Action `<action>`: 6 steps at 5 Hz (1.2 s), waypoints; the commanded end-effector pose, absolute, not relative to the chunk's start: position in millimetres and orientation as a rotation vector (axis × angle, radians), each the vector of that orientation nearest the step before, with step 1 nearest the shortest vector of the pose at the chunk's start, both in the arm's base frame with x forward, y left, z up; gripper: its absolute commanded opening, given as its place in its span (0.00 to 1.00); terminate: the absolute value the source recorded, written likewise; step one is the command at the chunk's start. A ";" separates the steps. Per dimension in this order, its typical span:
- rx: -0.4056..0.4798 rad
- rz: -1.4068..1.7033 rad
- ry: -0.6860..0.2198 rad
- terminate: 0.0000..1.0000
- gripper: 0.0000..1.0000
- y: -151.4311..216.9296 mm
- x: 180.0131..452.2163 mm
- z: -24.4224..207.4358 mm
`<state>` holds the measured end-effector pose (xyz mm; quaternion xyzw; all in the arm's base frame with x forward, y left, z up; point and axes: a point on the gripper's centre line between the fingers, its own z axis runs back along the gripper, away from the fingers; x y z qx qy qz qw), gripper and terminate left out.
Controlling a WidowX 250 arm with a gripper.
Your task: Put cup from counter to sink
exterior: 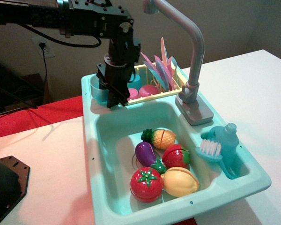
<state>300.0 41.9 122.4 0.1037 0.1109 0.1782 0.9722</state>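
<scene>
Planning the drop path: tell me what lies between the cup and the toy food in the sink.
In the only view, nothing lies between the cup and the toy food: just a strip of counter, then bare sink wall and floor. The gripper hangs beside the cup.

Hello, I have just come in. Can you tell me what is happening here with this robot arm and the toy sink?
The robot arm has its gripper lowered at the back left corner of the counter, right at the pale cup beside the yellow dish rack. The cup stands on the ledge, not yet in the sink, where toy fruit lies. Whether the gripper holds it is unclear.
</scene>
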 end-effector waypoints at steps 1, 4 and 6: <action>0.182 0.222 0.169 0.00 0.00 -16.0 320.1 136.7; 0.173 0.293 0.166 0.00 0.00 4.6 316.3 119.2; 0.150 0.259 0.194 0.00 0.00 -10.6 305.9 76.2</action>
